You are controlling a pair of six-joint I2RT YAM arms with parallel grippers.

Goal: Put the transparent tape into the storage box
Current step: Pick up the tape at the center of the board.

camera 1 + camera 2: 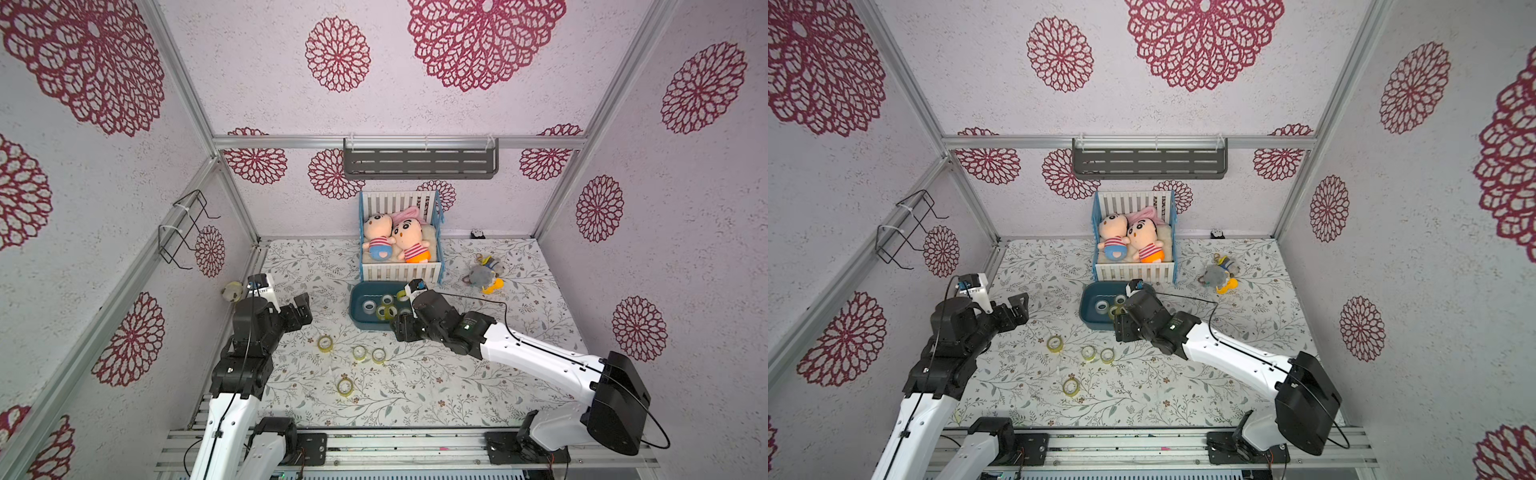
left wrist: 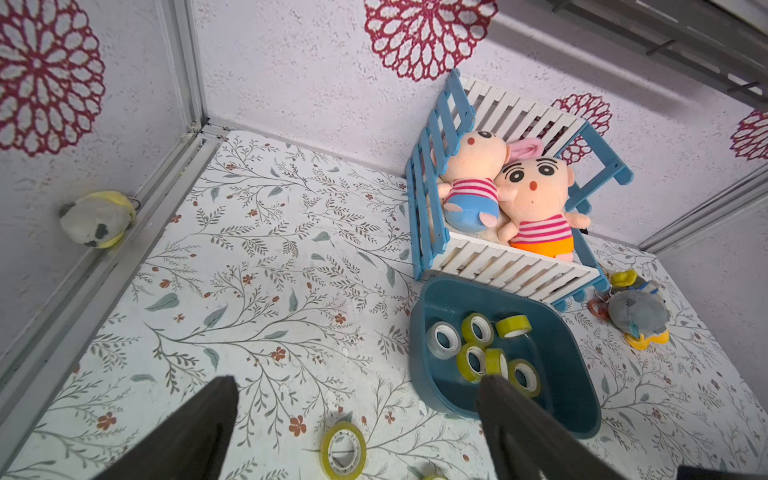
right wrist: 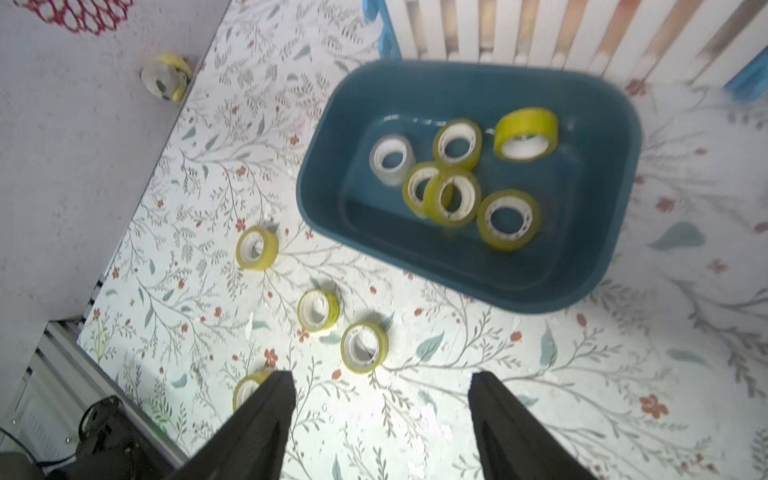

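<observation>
Closest in, my right arm [image 1: 540, 361] reaches toward the storage box [image 1: 358, 311], mid-table just near of the toy crib [image 1: 399, 272]. My right claw [image 3: 382, 376] gapes empty beside the box's near edge, and my left claw [image 2: 357, 380] is open too. Six tape rolls [image 3: 509, 220] lie inside the box. Four loose rolls [image 1: 325, 343] lie near-left of it. Two of those nearly touch, so grabbing one could knock its neighbour away.

Ten tape rolls [image 3: 509, 220], one storage box [image 3: 322, 187], two dolls [image 2: 536, 195]
</observation>
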